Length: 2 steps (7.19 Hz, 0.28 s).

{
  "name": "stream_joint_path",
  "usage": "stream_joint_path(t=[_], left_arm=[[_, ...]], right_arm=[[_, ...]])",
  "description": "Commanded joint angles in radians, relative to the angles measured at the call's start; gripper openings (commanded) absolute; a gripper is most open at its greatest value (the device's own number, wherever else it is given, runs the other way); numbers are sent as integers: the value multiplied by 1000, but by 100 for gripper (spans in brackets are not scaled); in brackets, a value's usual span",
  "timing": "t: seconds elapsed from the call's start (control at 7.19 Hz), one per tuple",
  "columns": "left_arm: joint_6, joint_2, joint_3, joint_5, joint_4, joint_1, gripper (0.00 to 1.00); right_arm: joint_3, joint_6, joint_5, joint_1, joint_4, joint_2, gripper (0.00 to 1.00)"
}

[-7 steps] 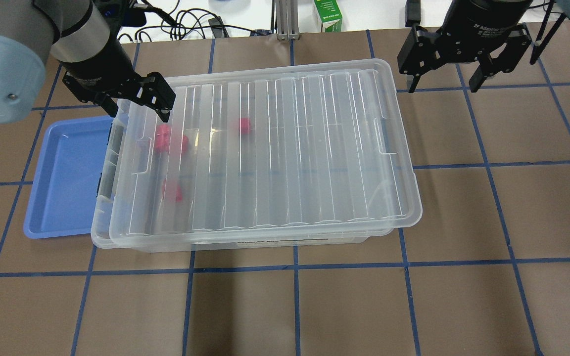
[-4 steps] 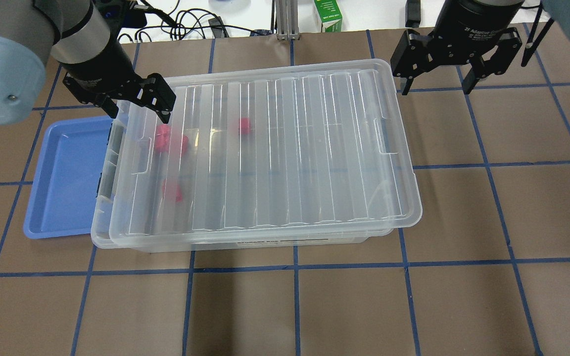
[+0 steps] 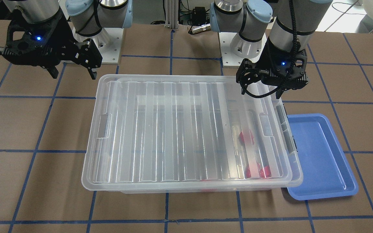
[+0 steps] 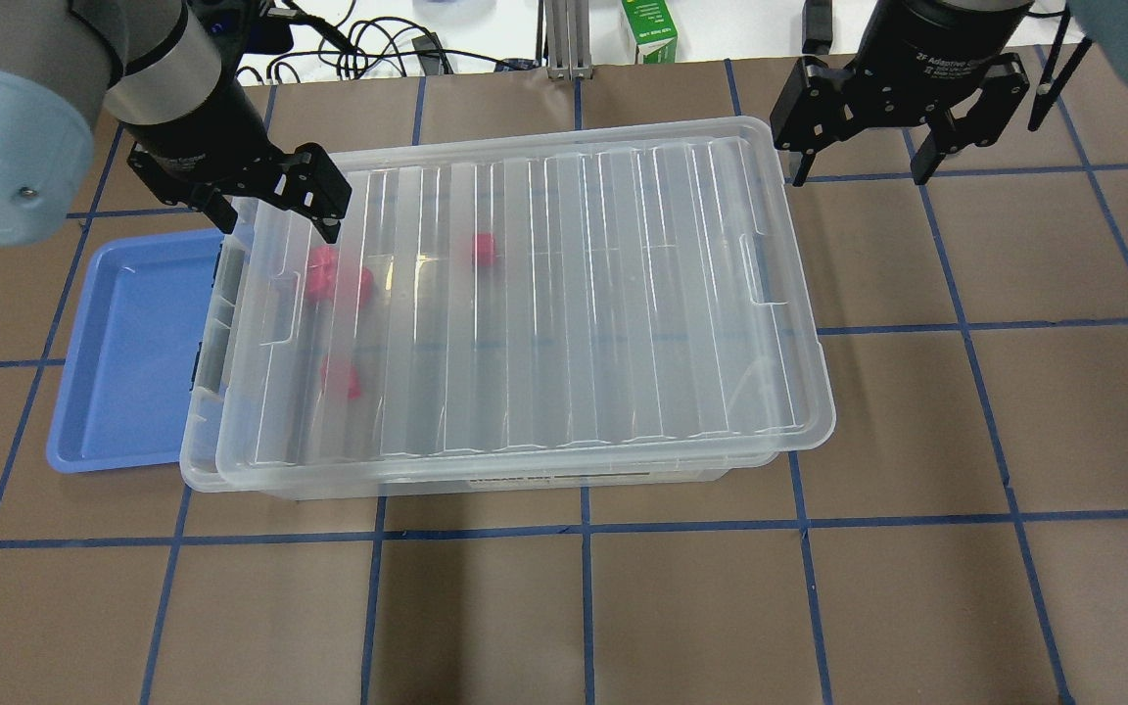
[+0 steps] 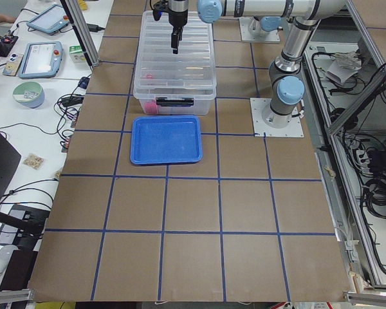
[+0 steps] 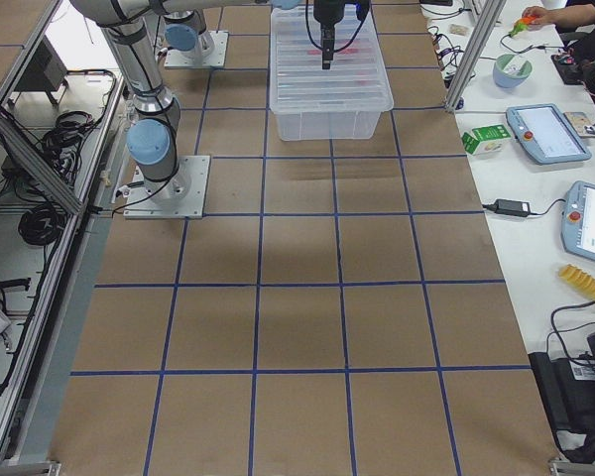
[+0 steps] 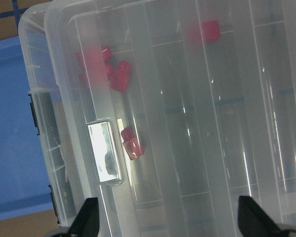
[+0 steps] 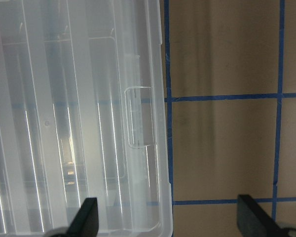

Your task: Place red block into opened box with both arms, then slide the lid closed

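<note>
Judging by the strip of box [image 4: 200, 431] uncovered at the blue tray [image 4: 133, 343] end, found the lid [image 4: 544, 294] offset toward the right gripper [image 4: 860, 176] and not quite slid home. Saw both grippers spread and empty: left gripper [image 4: 278, 223] over that end's far corner, contact with the lid unclear; right one above the desk [image 4: 916, 411] just off the opposite corner, probably poised to push. Made out red blocks [image 7: 130, 143] inside the box sharply from the left wrist, only as pink smudges from overhead.

Red blocks [image 4: 484, 249] blurred beneath lid [image 4: 623, 294]; shapes indistinct.
</note>
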State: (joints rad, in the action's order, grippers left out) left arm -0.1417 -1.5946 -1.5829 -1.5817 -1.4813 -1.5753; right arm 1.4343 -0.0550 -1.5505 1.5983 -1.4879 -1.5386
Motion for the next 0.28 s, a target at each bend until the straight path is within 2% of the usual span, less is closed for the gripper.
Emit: stream_joint_path(t=[0.0, 0.14], left_arm=[[1, -2, 0, 0, -1, 0, 100], [1, -2, 1, 0, 1, 0, 100]], right_arm=[[0, -2, 0, 0, 0, 0, 100], [0, 0, -3, 0, 1, 0, 100]])
